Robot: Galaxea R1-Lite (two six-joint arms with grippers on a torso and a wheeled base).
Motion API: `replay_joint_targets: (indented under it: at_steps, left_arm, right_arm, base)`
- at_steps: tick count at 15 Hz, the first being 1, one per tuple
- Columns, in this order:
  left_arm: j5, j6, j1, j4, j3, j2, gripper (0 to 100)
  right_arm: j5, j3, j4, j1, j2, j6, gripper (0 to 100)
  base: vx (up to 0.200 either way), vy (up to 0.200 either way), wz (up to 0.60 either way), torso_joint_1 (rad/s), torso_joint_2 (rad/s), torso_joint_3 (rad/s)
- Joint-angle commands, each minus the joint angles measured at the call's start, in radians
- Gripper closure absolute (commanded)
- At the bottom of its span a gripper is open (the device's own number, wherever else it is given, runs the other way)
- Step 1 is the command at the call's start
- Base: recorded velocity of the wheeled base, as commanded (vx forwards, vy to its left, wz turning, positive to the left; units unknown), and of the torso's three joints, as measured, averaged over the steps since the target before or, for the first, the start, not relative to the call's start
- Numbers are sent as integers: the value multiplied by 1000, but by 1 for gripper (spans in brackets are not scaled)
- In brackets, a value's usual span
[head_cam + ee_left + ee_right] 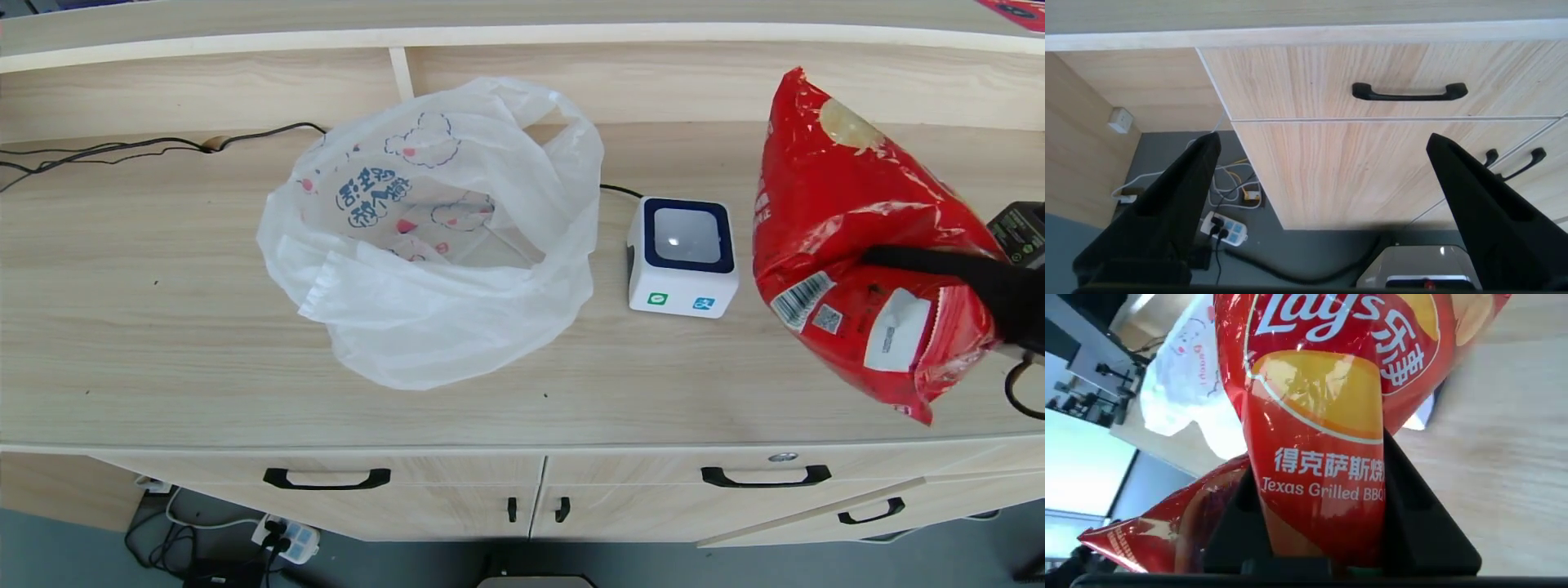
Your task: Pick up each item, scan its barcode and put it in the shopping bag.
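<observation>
tabletop (163, 343): pale wood grain, with a raised shelf behind and drawers with black handles below; dark cables (122, 149) trail along the back left.
shopping bag (441, 327): white plastic, mouth open upward, left of centre.
scanner (682, 255): white cube with a blue-framed window, just right of the shopping bag.
chip bag (849, 237): red, tilted, right of the scanner; barcode (802, 299) faces up.
right claw (1323, 508): clamped on the chip bag, one finger on each side.
left claw (1323, 212): spread wide, holding nothing, low before a drawer front (1372, 180).
</observation>
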Motion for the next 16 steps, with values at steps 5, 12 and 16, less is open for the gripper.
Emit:
replay_joint_targets:
  at_steps: [5, 12, 16]
  left_arm:
    - [0, 0, 0, 0, 0, 2, 0]
    - [0, 0, 0, 0, 0, 2, 0]
    - [0, 0, 0, 0, 0, 2, 0]
  right_arm:
    - [2, 78, -206, 286, -35, 333, 100]
    - [4, -52, -281, 557, 40, 541, 100]
    - [16, -51, -347, 620, 40, 613, 100]
  base:
    - [0, 0, 0, 0, 0, 0]
    - [0, 0, 0, 0, 0, 0]
    - [0, 0, 0, 0, 0, 0]
